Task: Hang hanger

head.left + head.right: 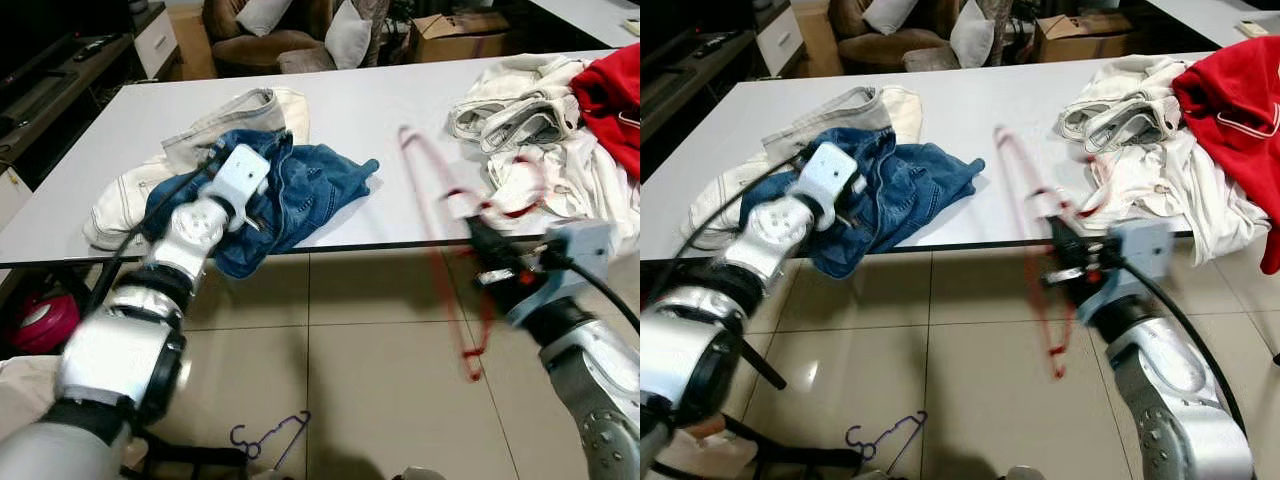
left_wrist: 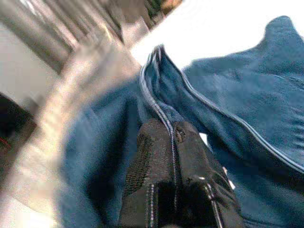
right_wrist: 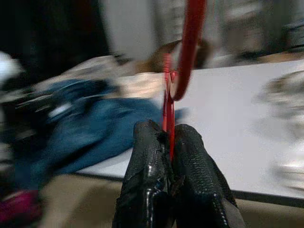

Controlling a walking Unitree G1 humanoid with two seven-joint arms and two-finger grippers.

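A red wire hanger [image 1: 432,200] hangs blurred past the front edge of the white table [image 1: 360,110], its hook up by the white clothes. My right gripper [image 1: 488,252] is shut on it; in the right wrist view the red wire [image 3: 190,47] rises from between the black fingers [image 3: 147,156]. Blue jeans [image 1: 310,190] lie crumpled at the table's front left. My left gripper [image 2: 170,127] is shut, its tips pressed against a seam of the jeans [image 2: 237,99]. I cannot tell whether fabric is pinched.
Cream trousers [image 1: 240,110] lie under the jeans. White clothes [image 1: 520,120] and a red garment [image 1: 615,90] are piled at the table's right. A purple hanger [image 1: 270,435] lies on the tiled floor. Behind the table are a sofa with cushions [image 1: 300,30] and a cardboard box [image 1: 455,30].
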